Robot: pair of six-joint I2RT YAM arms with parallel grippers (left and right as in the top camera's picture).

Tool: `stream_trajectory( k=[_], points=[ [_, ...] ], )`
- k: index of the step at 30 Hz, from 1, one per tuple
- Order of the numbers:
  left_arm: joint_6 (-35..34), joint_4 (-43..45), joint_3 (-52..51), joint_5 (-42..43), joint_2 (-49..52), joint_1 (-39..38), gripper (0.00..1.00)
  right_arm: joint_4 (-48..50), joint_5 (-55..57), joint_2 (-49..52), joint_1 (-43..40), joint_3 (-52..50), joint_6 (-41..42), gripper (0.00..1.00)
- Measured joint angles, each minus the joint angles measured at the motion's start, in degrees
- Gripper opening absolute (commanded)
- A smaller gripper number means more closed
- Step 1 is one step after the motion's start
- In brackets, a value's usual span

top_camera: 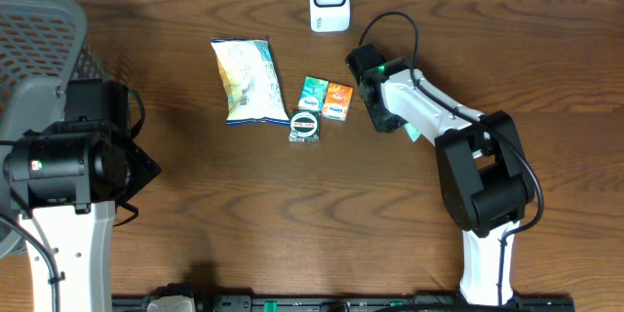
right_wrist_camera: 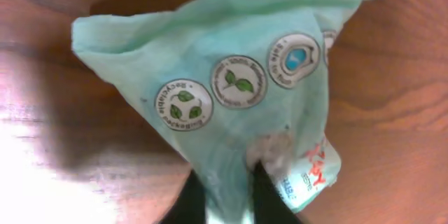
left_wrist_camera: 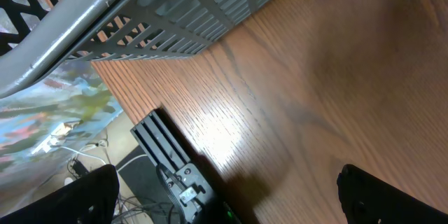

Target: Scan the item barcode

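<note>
In the right wrist view my right gripper [right_wrist_camera: 227, 199] is shut on a pale green plastic packet [right_wrist_camera: 231, 91] with round eco labels, pinching its crumpled lower part between the two dark fingers just above the wood. From overhead, only a corner of that packet [top_camera: 412, 133] peeks out beside the right gripper [top_camera: 385, 117]. The white barcode scanner [top_camera: 330, 0] stands at the table's back edge. No barcode shows on the packet. My left gripper [left_wrist_camera: 227, 199] is open over bare wood near the table's left front, with nothing between its fingers.
A white snack bag [top_camera: 247, 80], a teal packet [top_camera: 313, 92], an orange packet [top_camera: 338, 100] and a square dark green packet lie left of the right gripper. A grey mesh basket [top_camera: 39, 29] stands at the far left, with its wall [left_wrist_camera: 175, 14] close above the left gripper.
</note>
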Motion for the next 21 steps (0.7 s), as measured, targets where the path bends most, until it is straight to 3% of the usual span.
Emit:
stream_trajectory(
  k=[6,18,19,21],
  points=[
    [0.0,-0.02,0.0,0.0,0.0,0.0,0.98,-6.23,-5.42,-0.17,0.09,2.1,0.02,0.01],
    [0.0,-0.02,0.0,0.0,0.0,0.0,0.98,-19.96,-34.75,0.04,-0.72,19.69,-5.16,0.01],
    [0.0,-0.02,0.0,0.0,0.0,0.0,0.97,-20.04,-36.65,0.04,-1.01,20.02,-5.62,0.03],
    [0.0,0.0,0.0,0.0,0.0,0.0,0.98,-20.2,-37.42,0.04,-1.57,20.0,-5.88,0.22]
  ],
)
